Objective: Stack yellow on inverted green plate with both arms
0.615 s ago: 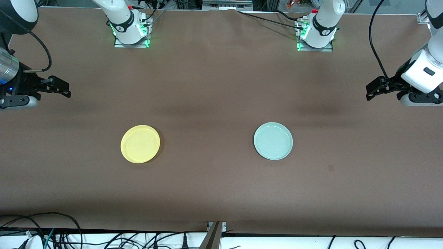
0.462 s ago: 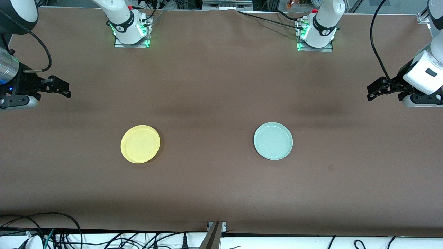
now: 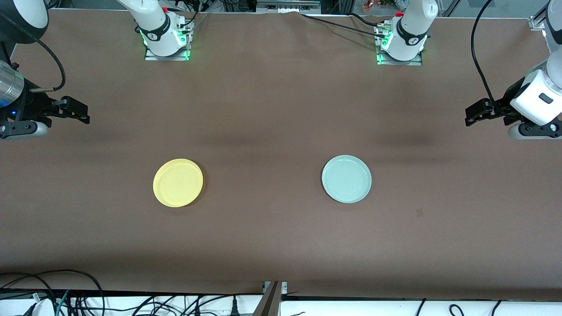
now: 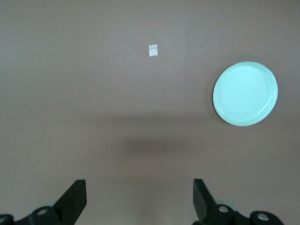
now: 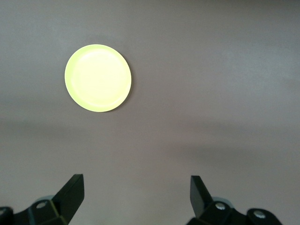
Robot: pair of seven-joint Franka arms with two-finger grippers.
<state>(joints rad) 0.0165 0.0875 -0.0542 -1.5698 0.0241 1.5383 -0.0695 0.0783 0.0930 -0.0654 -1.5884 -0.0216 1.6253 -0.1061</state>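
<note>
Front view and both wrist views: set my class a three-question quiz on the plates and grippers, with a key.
1. True or false: the green plate lies rim up.
2. Which plate lies toward the right arm's end of the table?
3. The left gripper and right gripper are: A open, B shut on a plate, C shut.

Key: 1 true. 2 the yellow plate. 3 A.

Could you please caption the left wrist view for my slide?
Open left hand above the brown table, green plate lying rim-up.
</note>
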